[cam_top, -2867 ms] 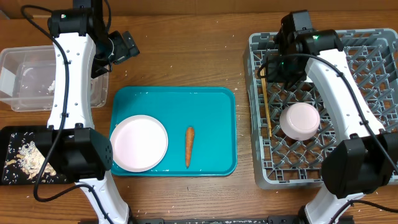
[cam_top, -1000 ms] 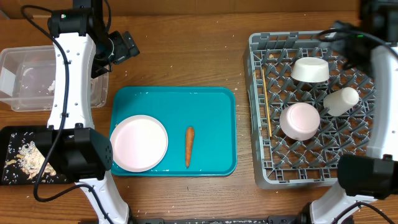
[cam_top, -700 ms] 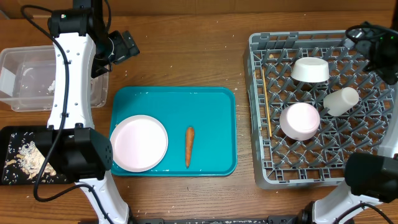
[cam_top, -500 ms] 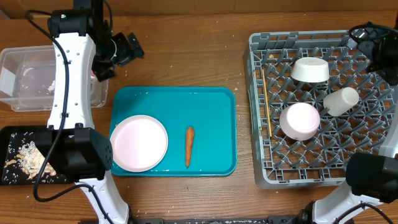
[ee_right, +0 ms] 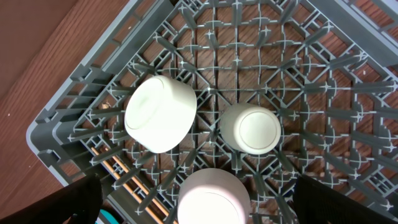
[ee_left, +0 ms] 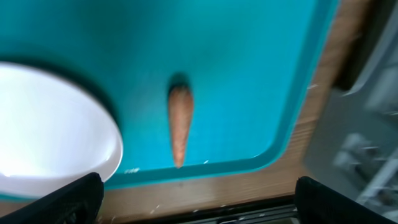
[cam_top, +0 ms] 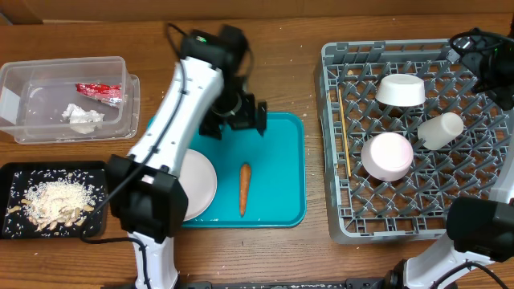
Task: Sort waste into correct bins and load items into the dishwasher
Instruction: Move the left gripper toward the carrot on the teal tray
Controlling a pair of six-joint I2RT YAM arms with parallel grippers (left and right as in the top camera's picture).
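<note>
The work surface is a brown wooden table (cam_top: 289, 72) with scattered pale crumbs; the room beyond it does not show. A teal serving tray (cam_top: 277, 152) lies at centre, a grey dish rack (cam_top: 345, 201) to the right, and a clear tub (cam_top: 32, 88) and a black tray (cam_top: 16, 172) to the left. My left gripper (ee_left: 199, 199) hangs over the teal tray with its jaws spread wide and nothing between them. My right gripper (ee_right: 202, 199) hangs over the rack's far right corner, likewise wide open and empty. The carrot (cam_top: 244, 189) – small, orange, tapered – lies on the teal tray just beside the pale round plate (cam_top: 202, 185) and apart from it. The plate is partly hidden under my left arm. In the rack, two white bowls (cam_top: 401, 90) (cam_top: 387, 156) sit upside down, a white cup (cam_top: 440, 130) lies tilted between the pegs, and the wooden chopsticks (cam_top: 341, 128) lie along the left side. Only the overhead view shows the bins: the tub holds a red wrapper (cam_top: 99, 91) and a crumpled tissue (cam_top: 83, 117), and the black tray holds beige food scraps (cam_top: 55, 201). The left wrist view, blurred, shows the carrot's thin end pointing at the tray's near rim. The right wrist view shows the wood grain through the rack's lattice – the overhead view shows this less clearly.
</note>
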